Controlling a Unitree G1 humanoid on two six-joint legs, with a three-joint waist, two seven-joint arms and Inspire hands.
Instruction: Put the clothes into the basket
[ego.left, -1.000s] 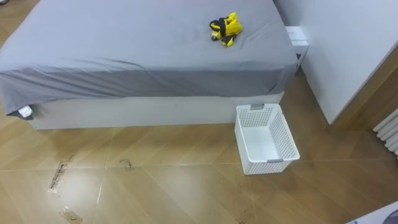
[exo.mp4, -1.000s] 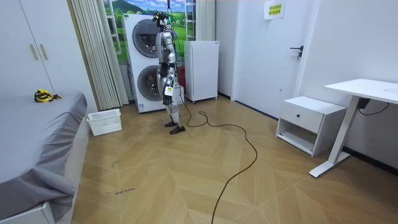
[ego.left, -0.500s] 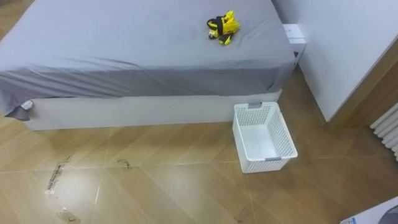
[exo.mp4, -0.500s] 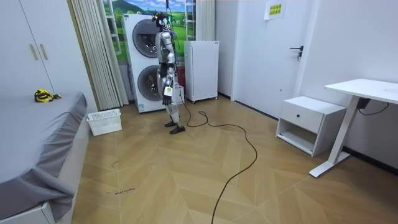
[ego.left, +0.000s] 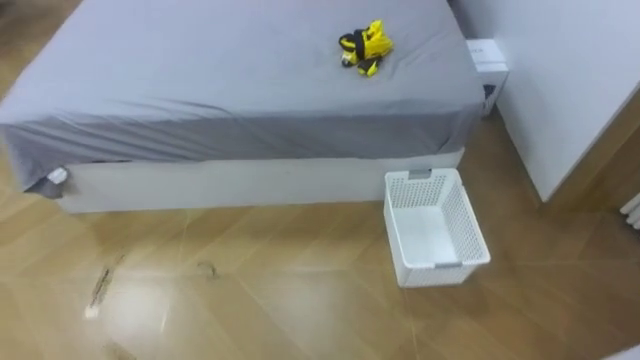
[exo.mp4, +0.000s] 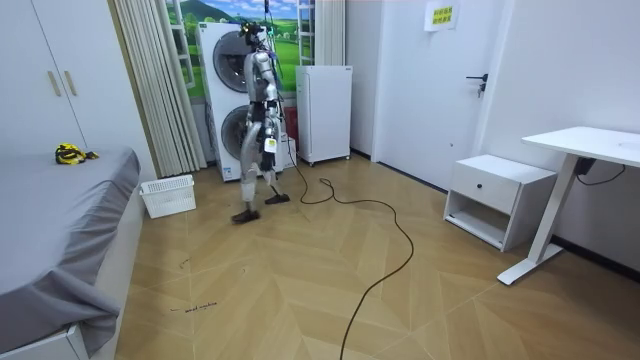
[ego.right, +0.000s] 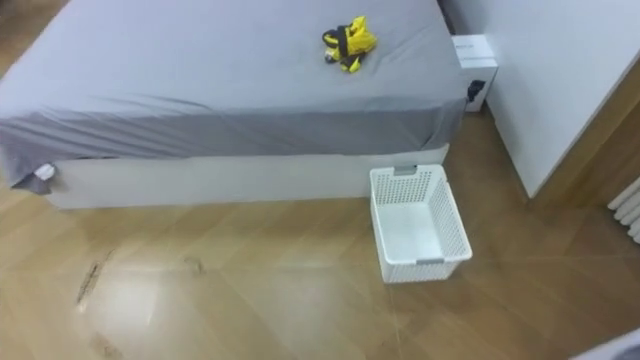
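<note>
Clothes (ego.left: 363, 46): on far bed (ego.left: 200, 75); basket (ego.left: 446, 272): empty, on floor at bed's near right; my hands (exo.mp4: 268, 146): pose cannot tell; all left to do.

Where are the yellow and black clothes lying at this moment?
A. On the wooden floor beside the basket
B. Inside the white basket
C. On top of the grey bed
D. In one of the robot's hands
C: the yellow and black clothes lie on top of the grey bed, near its far side, while the white basket stands apart from them on the floor against the bed's side.
</note>
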